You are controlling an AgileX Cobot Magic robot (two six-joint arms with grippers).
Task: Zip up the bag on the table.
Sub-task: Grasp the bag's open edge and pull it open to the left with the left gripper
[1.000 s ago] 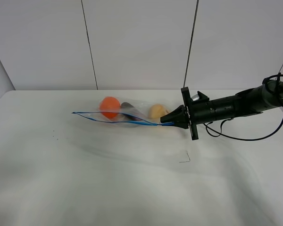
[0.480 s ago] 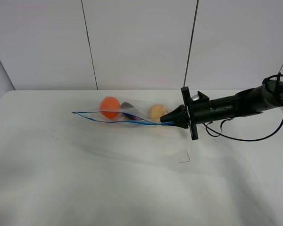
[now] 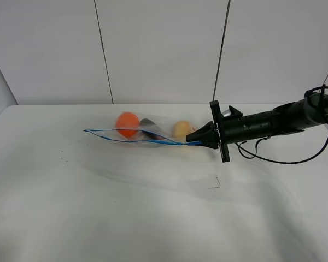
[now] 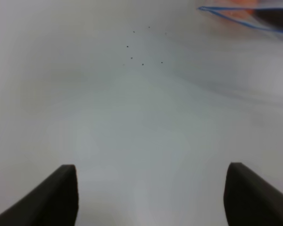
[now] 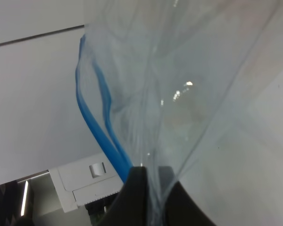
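Right end effector [image 3: 191, 140] clamps the blue zip strip [image 3: 132, 139] at one end of the bag [image 3: 153, 128] on the worktop [image 3: 126, 207]; left end effector [image 4: 151, 195] hangs spread wide. Sealing looks barely begun: next, a steady slide along the strip.

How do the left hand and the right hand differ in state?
The left hand is open and holds nothing; the right hand is shut on the zip strip of the bag. The left hand is apart from the bag; the right hand touches it. Both are dark.

Clear bag [image 3: 163, 129], blue zip strip [image 3: 164, 142]; white table [image 3: 98, 207].
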